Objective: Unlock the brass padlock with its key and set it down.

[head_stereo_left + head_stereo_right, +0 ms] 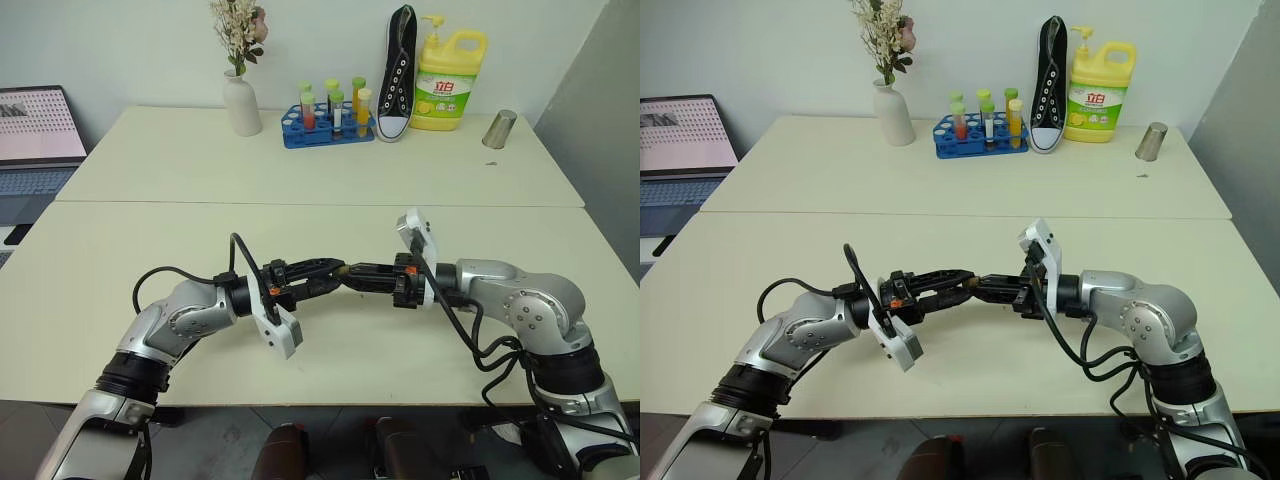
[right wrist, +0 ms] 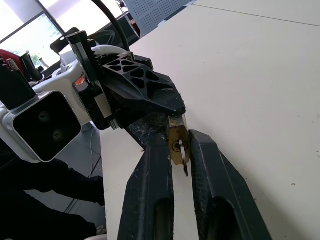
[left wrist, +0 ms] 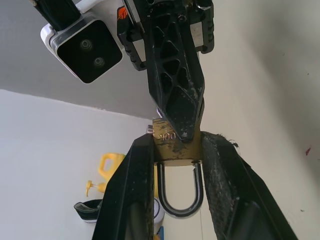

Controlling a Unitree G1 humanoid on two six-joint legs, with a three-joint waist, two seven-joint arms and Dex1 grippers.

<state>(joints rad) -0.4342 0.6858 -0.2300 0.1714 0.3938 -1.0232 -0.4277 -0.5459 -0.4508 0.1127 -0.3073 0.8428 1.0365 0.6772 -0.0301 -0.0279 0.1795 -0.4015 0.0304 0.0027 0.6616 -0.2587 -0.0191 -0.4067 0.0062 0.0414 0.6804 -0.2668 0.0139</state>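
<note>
My two grippers meet tip to tip a little above the cream table (image 1: 300,360). The left gripper (image 1: 335,272) is shut on the brass padlock (image 3: 175,147), its fingers pressing the sides of the lock body. The silver shackle (image 3: 179,200) hangs open between those fingers. The right gripper (image 1: 356,273) comes in from the other side, shut on the lock body. The small silvery key sits in the keyhole on the padlock's end face (image 2: 176,140).
Along the far edge of the table stand a white vase with flowers (image 1: 241,105), a blue rack of tubes (image 1: 328,125), a black shoe (image 1: 397,75), a yellow detergent bottle (image 1: 450,80) and a metal cup (image 1: 499,129). A laptop (image 1: 35,130) sits at far left.
</note>
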